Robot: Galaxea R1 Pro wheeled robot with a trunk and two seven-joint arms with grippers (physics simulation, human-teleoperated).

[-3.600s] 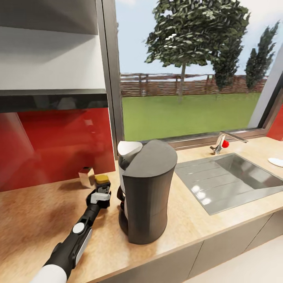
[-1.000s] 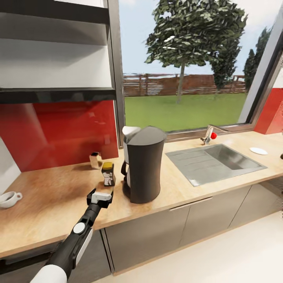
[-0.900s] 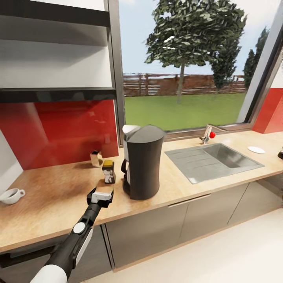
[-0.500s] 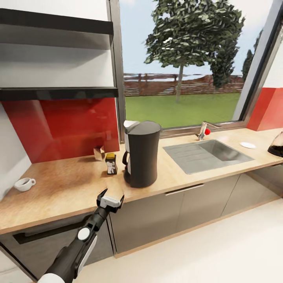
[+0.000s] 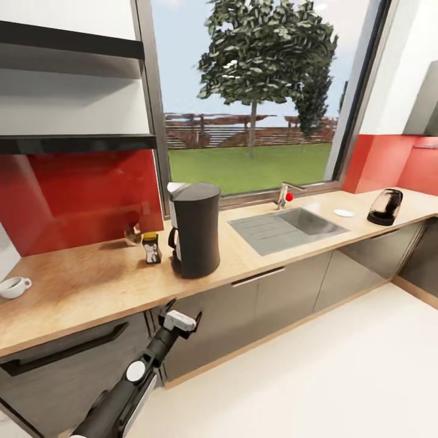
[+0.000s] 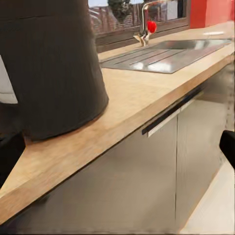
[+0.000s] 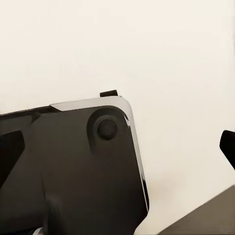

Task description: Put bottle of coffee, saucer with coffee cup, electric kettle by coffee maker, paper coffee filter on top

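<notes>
The view has pulled back and swung right since half a second ago: the kettle point(image 5: 385, 207) and saucer point(image 5: 344, 213), right of the sink point(image 5: 286, 226), are now seen whole. The left gripper point(image 5: 180, 316), jaws spread wide and empty, is held below the counter point(image 5: 91, 286) edge. The coffee bottle point(image 5: 151, 248), yellow-capped with an unreadable label, stands just left of the coffee maker point(image 5: 194, 230); the cup point(image 5: 12, 286) lies far left. The right gripper's state cannot be told.
</notes>
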